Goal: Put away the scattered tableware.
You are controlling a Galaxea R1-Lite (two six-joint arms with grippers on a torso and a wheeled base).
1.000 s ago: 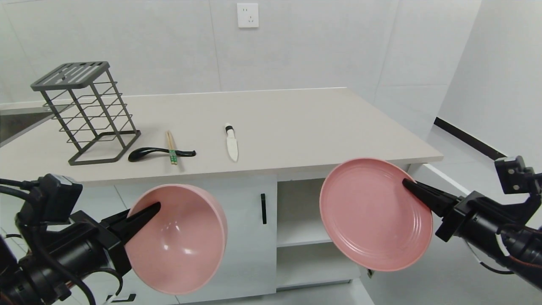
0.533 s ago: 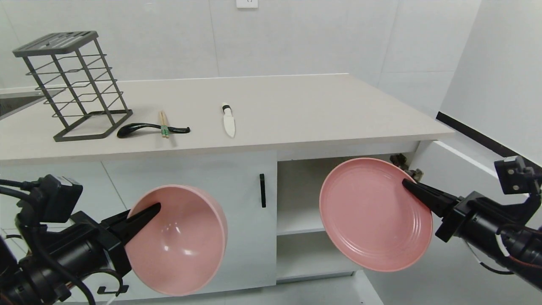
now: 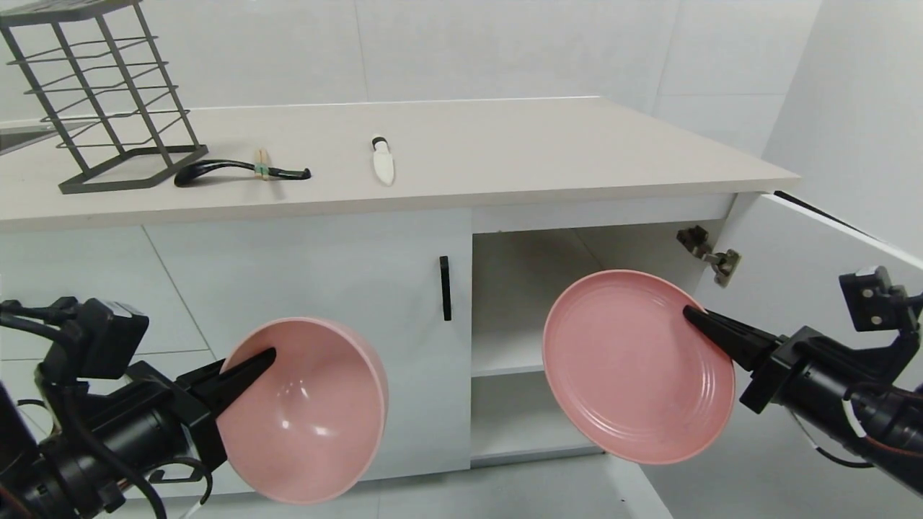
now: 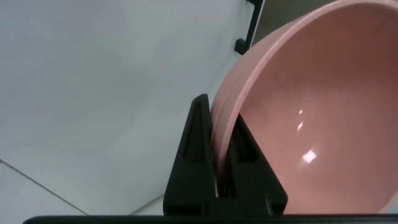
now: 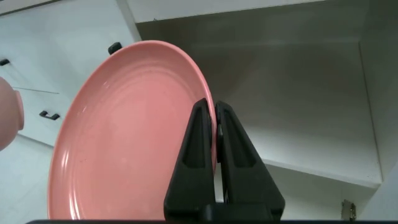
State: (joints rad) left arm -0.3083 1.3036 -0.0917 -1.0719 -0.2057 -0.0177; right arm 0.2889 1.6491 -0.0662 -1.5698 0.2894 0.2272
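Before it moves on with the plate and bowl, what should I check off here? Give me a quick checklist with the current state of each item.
1. Right gripper clamped on the pink plate at its rim: ok.
2. Left gripper clamped on the pink bowl at its rim: ok.
3. Cabinet door on the right swung open: ok.
4. Shelf room behind the plate: ok.
5. Spoon, chopsticks and knife off the counter: not ok.

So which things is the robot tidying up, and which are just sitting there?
Tidying up: pink bowl in left tool, pink plate in right tool.
Just there: black spoon, chopsticks, white knife, wire rack, countertop, closed door.
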